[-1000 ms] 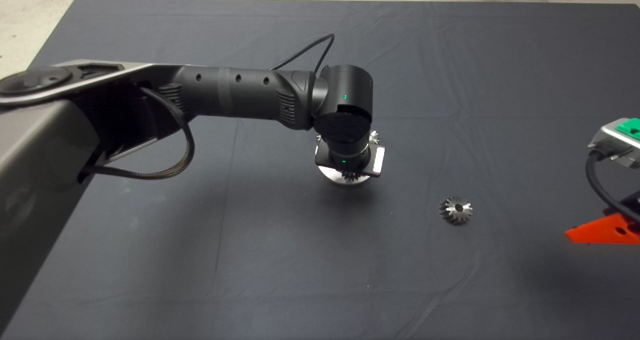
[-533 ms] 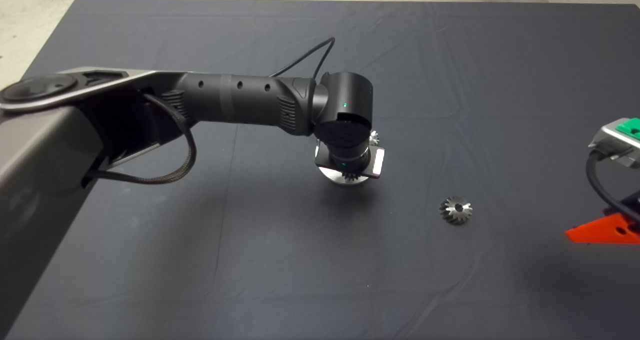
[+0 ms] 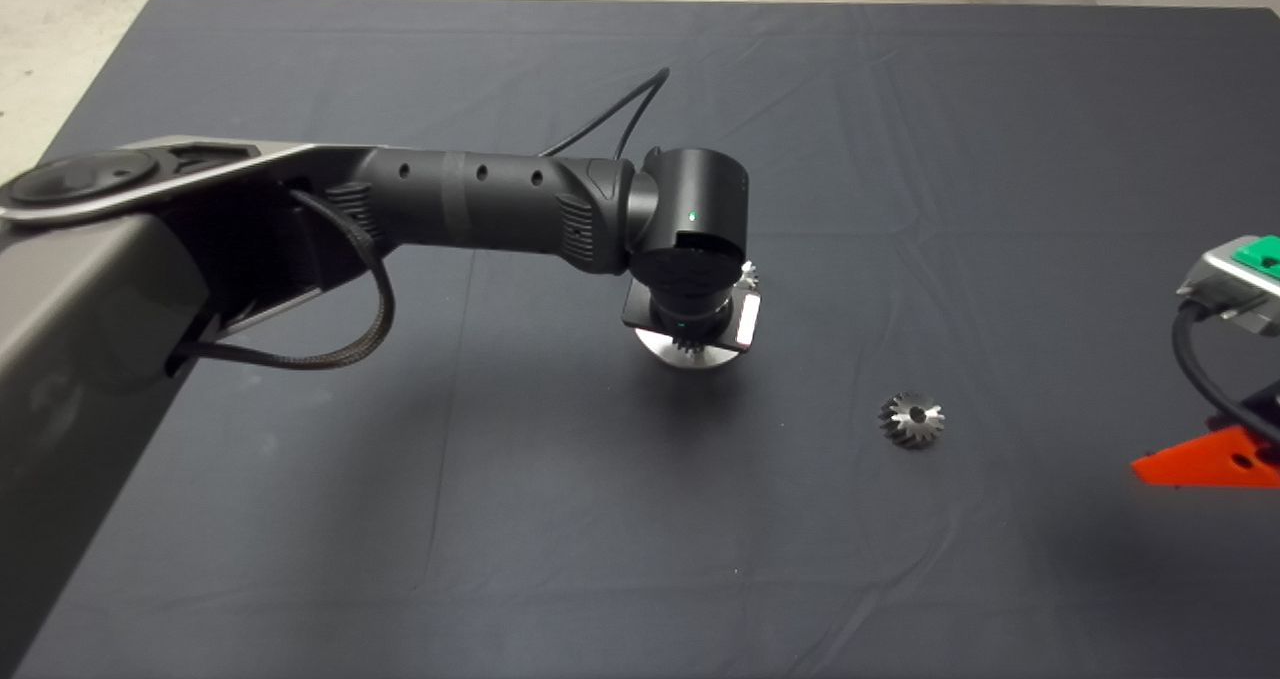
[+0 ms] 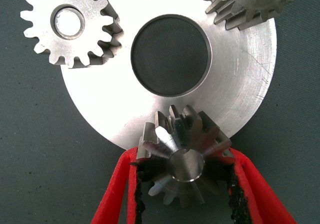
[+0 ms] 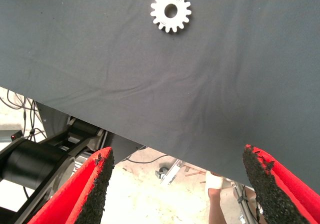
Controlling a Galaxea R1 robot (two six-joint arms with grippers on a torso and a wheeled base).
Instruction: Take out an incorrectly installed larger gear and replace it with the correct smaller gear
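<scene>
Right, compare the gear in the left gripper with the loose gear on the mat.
The smaller gear is dark with slanted, flaring teeth; the larger gear is bright with short straight teeth. The smaller gear is clamped by the left gripper at the round plate; the larger gear lies flat, untouched. Both have central holes.

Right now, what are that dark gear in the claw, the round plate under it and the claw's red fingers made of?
The smaller gear looks like dark grey steel: dull sheen, machined slanted teeth. The round plate seems bright bare metal, perhaps steel or aluminium, with fine scratches. The left claw has red fingers that look like smooth plastic, with rough black pads, possibly rubber or foam.
</scene>
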